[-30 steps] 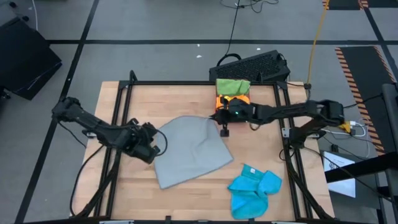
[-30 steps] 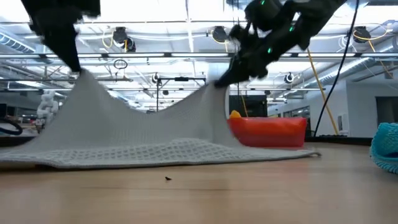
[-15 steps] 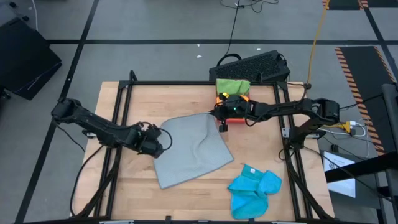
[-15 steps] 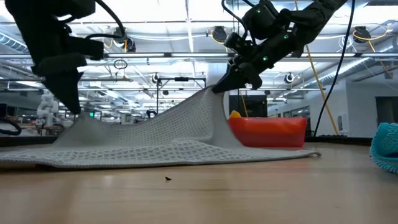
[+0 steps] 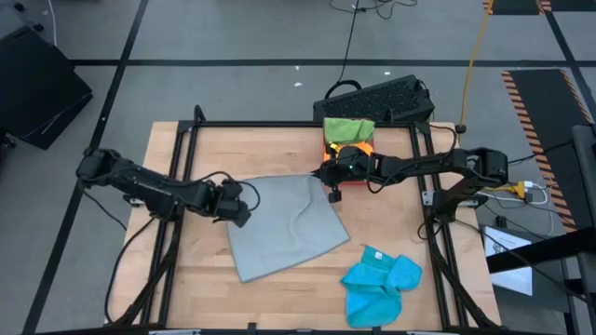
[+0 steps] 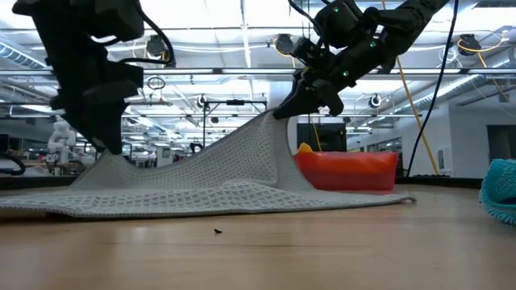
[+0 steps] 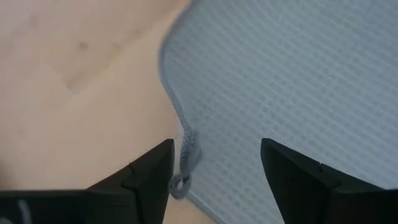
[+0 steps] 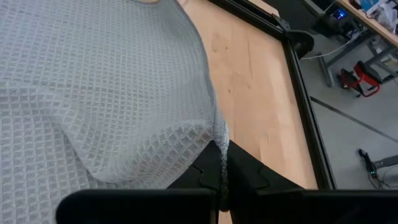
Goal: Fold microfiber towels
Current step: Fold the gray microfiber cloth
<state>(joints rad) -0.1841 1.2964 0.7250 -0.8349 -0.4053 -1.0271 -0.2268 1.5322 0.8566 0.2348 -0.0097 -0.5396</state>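
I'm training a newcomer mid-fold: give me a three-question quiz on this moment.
1. True or false: the left tool grips the grey towel.
2. Which tool holds a towel corner lifted off the table? A) left B) right
3. What colour is the crumpled towel near the table's edge?

Key: 1 false, its fingers stand open over the corner. 2 B, the right tool. 3 blue.
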